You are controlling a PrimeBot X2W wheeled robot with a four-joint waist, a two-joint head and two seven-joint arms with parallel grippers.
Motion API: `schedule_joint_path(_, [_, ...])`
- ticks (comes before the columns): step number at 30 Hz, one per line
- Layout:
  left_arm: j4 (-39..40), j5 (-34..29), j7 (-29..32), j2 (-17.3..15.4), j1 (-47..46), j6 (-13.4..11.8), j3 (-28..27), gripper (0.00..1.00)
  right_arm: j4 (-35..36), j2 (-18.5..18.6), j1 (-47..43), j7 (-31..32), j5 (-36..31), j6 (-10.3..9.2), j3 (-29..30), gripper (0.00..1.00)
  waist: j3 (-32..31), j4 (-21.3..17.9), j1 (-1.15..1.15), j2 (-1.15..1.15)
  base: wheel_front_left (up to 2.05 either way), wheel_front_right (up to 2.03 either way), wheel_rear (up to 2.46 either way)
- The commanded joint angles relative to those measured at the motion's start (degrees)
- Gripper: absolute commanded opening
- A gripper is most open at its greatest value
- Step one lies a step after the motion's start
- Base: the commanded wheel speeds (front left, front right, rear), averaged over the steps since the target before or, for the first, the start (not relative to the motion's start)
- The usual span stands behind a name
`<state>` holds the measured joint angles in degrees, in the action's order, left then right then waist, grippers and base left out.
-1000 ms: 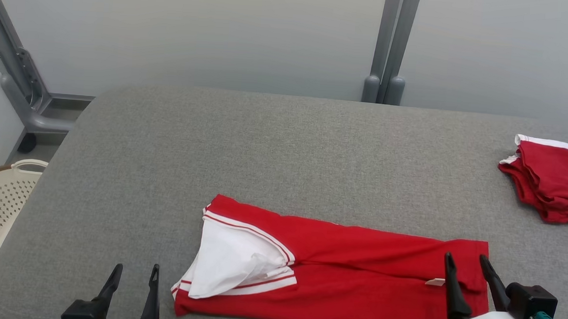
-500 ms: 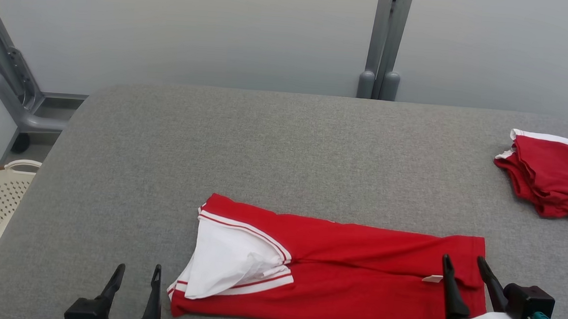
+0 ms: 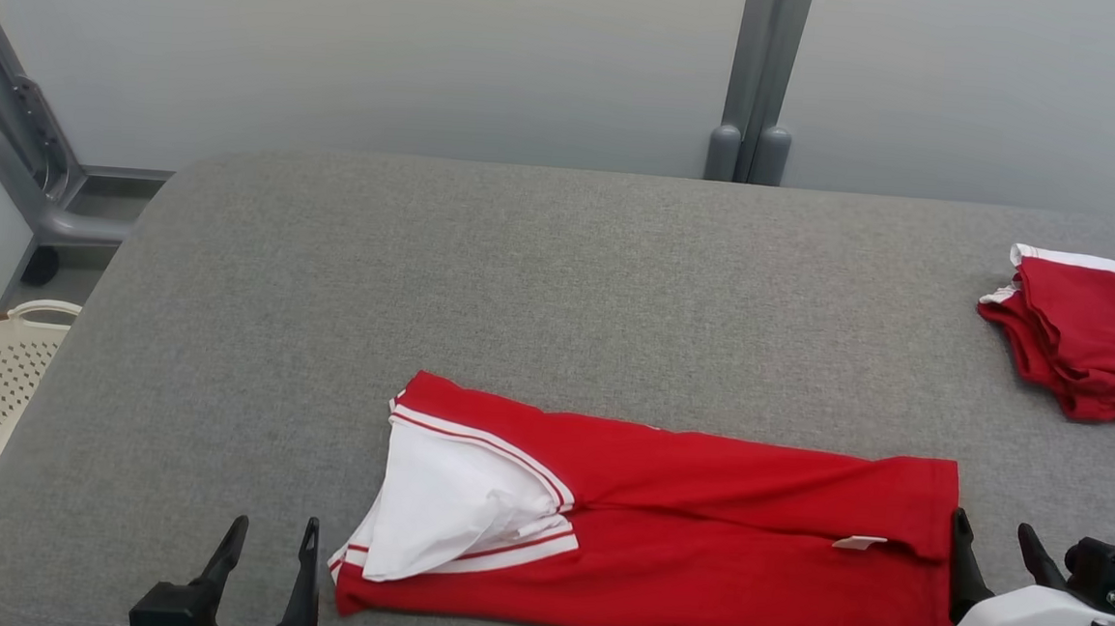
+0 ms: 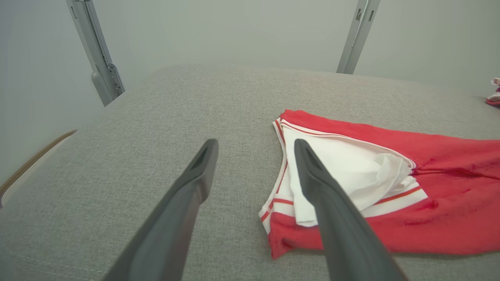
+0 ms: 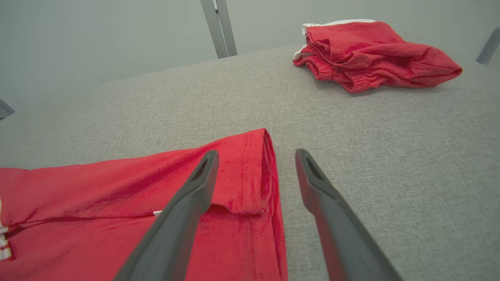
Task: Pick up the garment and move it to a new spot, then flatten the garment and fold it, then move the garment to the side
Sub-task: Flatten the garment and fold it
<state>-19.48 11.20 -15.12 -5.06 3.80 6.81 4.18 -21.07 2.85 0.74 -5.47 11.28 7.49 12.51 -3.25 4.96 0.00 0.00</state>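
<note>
Two pincers stand released and empty: left gripper (image 3: 275, 522) at 7 o'clock, right gripper (image 3: 994, 521) at 5. The red garment (image 3: 698, 544) lies flat at 6 o'clock on the table (image 3: 559, 284), apparently folded lengthwise. Further folding and moving aside remain.

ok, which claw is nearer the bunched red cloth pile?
Right. The right claw sits nearside of the bunched red cloth pile; the left claw lies left of the flat red garment.
</note>
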Motion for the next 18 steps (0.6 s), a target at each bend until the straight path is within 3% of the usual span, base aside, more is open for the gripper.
schedule_joint_path(1, [-0.2, -0.3, 0.0, 0.0, -1.1, 0.2, 0.0, 1.0, -0.5, 0.1, 0.9, 1.3, -0.8, -0.02, 0.4, 1.0, 0.4, 0.0, 0.0, 0.0, 0.0, 0.0, 0.0])
schedule_joint_path(10, [-1.3, 0.3, 0.0, -0.1, -2.3, 0.6, 0.5, 1.0, -5.9, 0.2, 4.2, 7.9, -1.0, -0.02, 4.4, 1.0, 3.1, 1.6, 0.0, 0.0, 0.0, 0.0, 0.0])
schedule_joint_path(18, [-2.0, 0.7, 0.0, -0.7, -3.4, 0.6, 1.1, 1.0, -8.9, 0.1, 5.5, 9.9, -1.1, -0.02, 5.3, 1.0, 5.0, 2.8, 0.0, 0.0, 0.0, 0.0, 0.0])
